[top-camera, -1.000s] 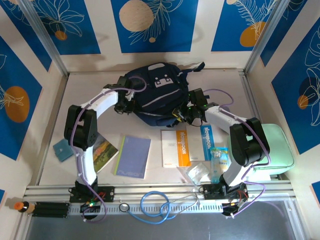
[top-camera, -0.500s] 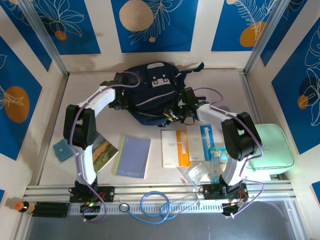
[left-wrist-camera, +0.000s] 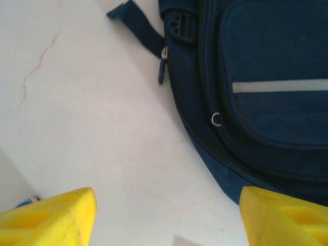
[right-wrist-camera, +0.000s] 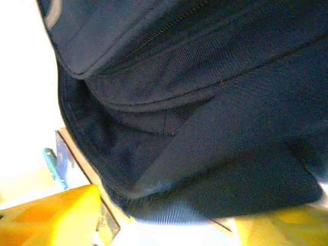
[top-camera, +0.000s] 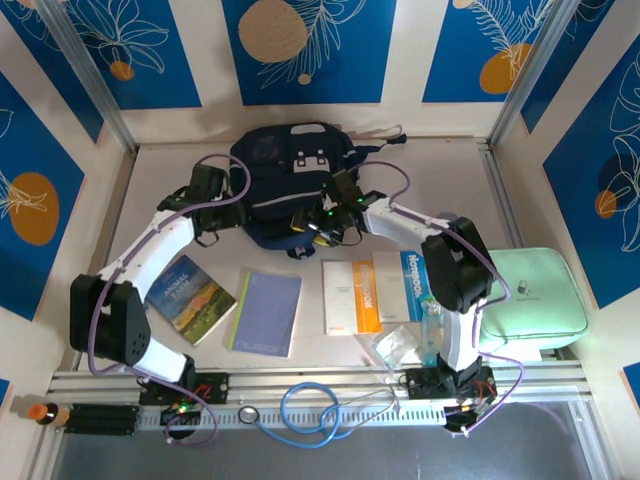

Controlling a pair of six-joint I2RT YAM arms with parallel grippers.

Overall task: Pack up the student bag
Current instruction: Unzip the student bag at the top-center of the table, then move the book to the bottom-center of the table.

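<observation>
Top view, bag: the large dark navy fabric backpack [top-camera: 300,180] lies flat between my two hands.
Top view, hands: my left gripper [top-camera: 218,205] is just beside its left flank. My right gripper [top-camera: 318,228] is at its near edge.
Top view, progress: I judge packing barely begun. A landscape-cover book [top-camera: 195,295], lavender notebook [top-camera: 268,312], white-and-orange book [top-camera: 352,295], blue booklet [top-camera: 413,283] and clear plastic packet [top-camera: 395,345] all lie out behind my hands. A mint green zip case [top-camera: 535,305] sits behind and right of the right hand.
Top view, writing: white lettering runs along the blue booklet and dark lettering along the orange band; the white lettering reads "Notebook".
Left wrist, hand: left gripper [left-wrist-camera: 168,201] has yellow fingers spread wide with nothing between them. The backpack [left-wrist-camera: 256,102] is ahead and to the right, its zips looking closed.
Left wrist, writing: no legible brand.
Right wrist, hand: right gripper [right-wrist-camera: 169,210] is spread wide, with backpack [right-wrist-camera: 205,102] fabric close ahead, not pinched as far as I can judge.
Right wrist, writing: none.
</observation>
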